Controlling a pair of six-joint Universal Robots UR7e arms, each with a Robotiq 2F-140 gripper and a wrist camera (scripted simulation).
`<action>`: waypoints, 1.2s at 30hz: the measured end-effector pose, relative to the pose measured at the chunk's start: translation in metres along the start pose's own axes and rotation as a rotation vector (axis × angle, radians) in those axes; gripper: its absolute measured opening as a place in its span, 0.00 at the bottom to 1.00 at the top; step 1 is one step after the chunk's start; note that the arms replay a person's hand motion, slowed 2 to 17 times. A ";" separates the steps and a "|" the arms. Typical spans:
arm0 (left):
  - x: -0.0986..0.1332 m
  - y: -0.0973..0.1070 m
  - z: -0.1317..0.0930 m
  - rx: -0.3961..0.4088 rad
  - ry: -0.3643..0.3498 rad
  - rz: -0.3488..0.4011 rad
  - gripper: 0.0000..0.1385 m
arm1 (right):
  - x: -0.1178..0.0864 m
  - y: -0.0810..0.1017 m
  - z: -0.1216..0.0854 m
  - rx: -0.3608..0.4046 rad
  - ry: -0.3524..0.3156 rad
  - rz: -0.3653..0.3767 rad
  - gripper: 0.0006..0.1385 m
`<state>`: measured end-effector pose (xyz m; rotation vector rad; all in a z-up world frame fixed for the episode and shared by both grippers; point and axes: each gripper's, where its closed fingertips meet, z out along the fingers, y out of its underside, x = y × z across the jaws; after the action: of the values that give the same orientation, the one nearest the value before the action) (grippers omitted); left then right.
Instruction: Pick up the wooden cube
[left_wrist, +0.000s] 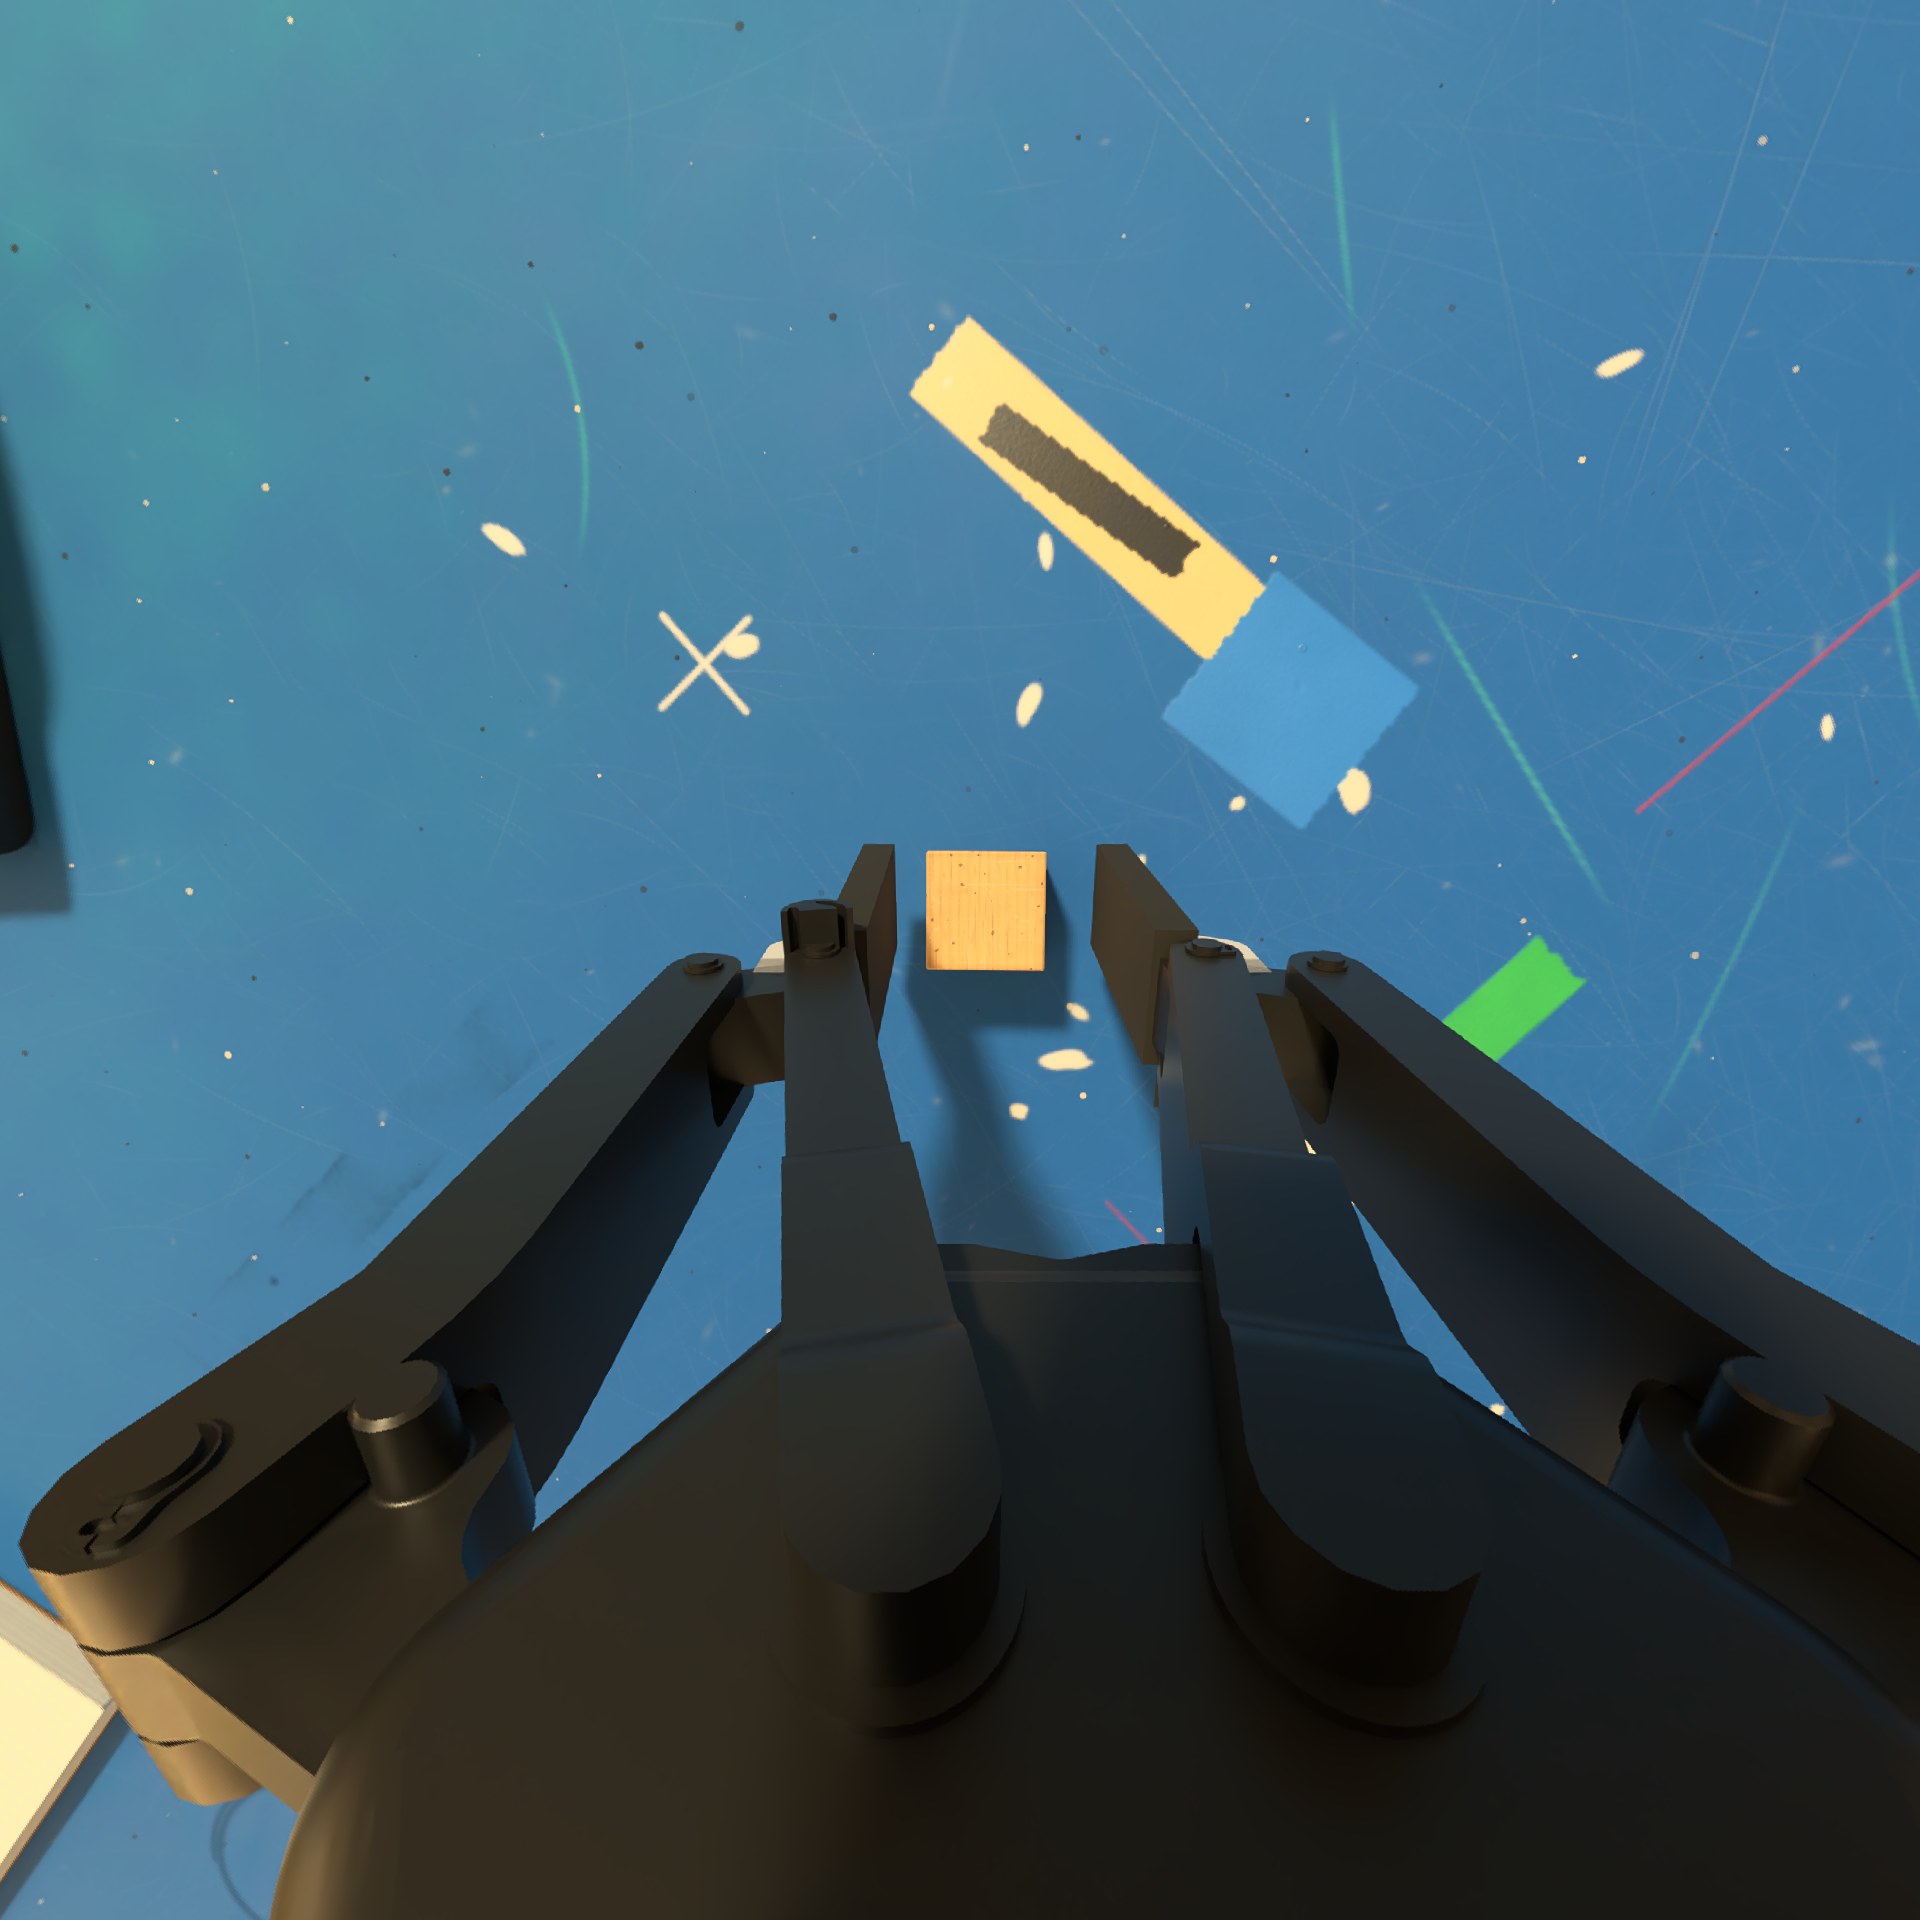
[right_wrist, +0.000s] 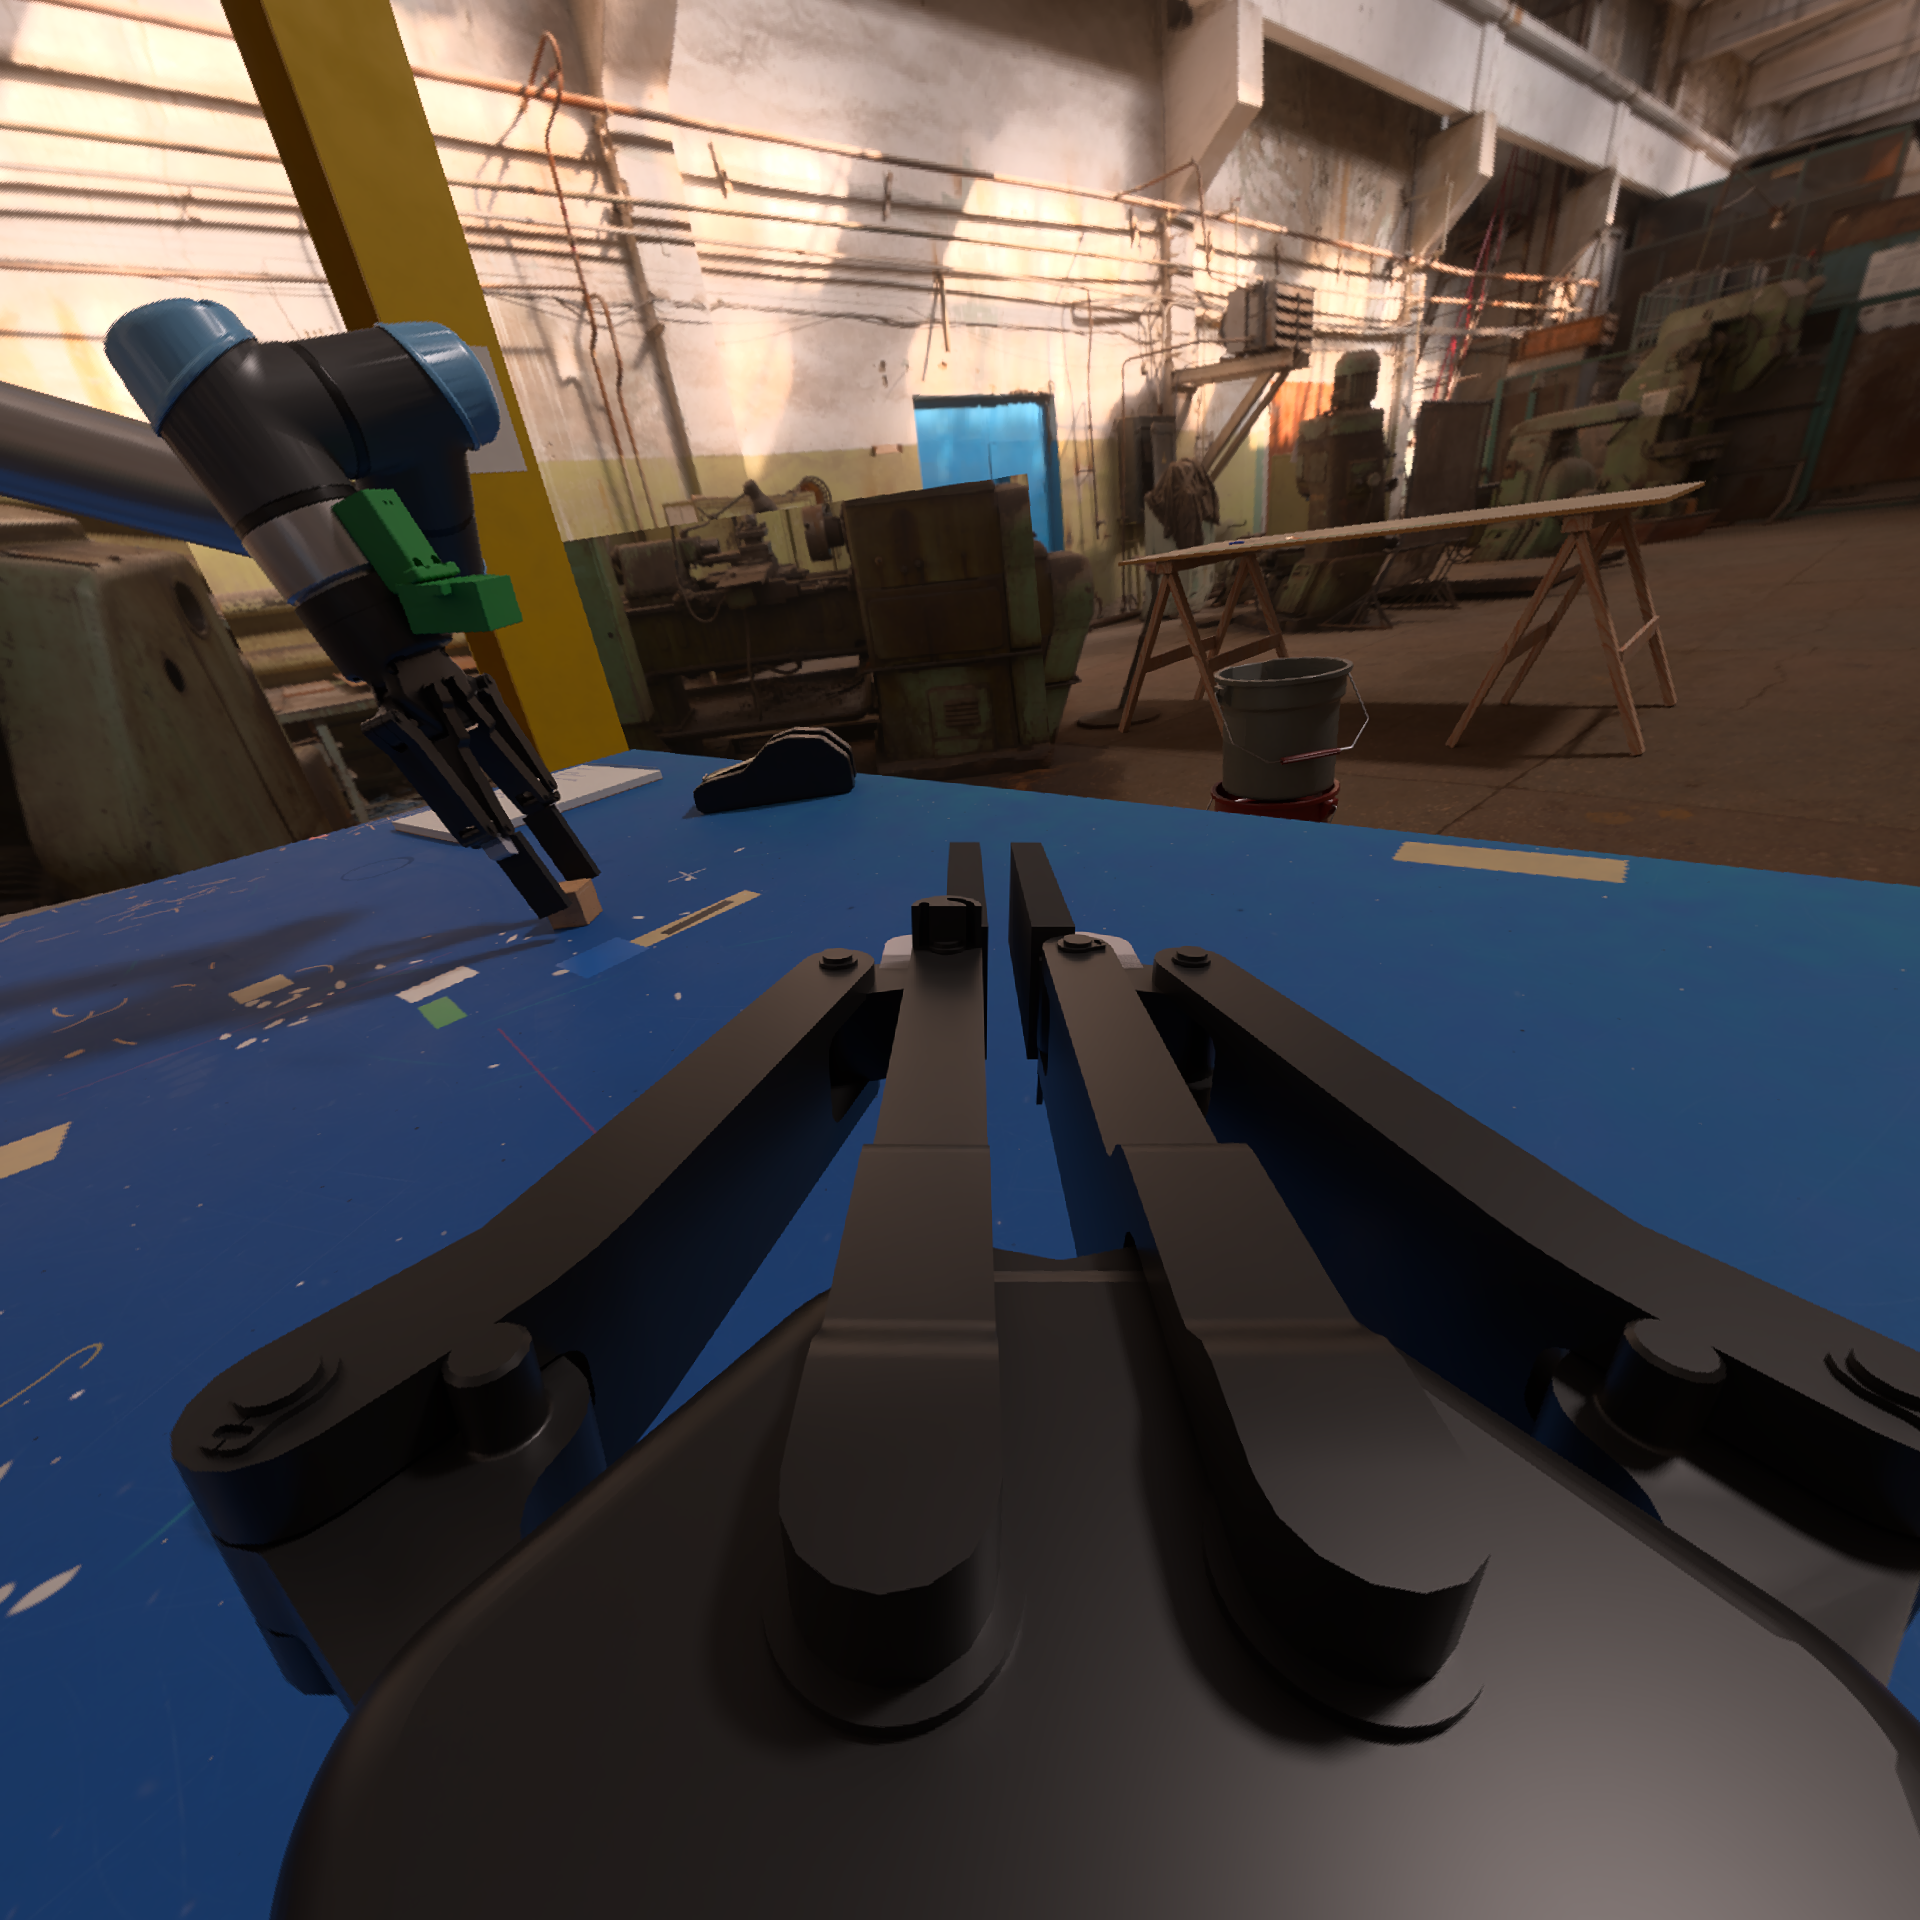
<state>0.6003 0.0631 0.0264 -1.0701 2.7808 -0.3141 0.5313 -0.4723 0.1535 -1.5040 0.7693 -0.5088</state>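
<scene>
Cube (left_wrist: 985, 910): one, on tabletop (left_wrist: 416, 312), between parted fingers of left pincer (left_wrist: 992, 904), untouched. Tape strips nearby. Right pincer (right_wrist: 994, 883) clenched, empty.

Warm light is washing the pale wall (right_wrist: 831, 260) at twelve o'clock. A grey bucket (right_wrist: 1283, 727) is standing at two o'clock, beside a trestle table (right_wrist: 1403, 530).

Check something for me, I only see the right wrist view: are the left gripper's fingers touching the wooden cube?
Observer: No. The wooden cube sits between the left gripper fingers, with blue table showing on both sides.
Operator: Centred?
Observer: Not quite. The gap on the image-right side is wider.
Operator: Square to the fingers?
Observer: Looks so. Its side faces run about parallel to the finger pads.
</scene>
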 end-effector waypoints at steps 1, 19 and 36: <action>0.000 0.000 0.000 0.000 0.000 0.000 0.37 | 0.000 0.000 0.000 0.000 0.000 0.000 0.05; -0.002 0.002 0.002 -0.008 -0.013 0.007 0.29 | 0.000 0.001 0.000 -0.006 -0.001 -0.002 0.05; -0.003 0.001 0.002 -0.002 -0.022 0.011 0.22 | 0.000 0.003 0.000 -0.011 0.001 -0.005 0.05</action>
<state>0.6019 0.0659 0.0247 -1.0518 2.7670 -0.2960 0.5311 -0.4718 0.1508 -1.5163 0.7707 -0.5094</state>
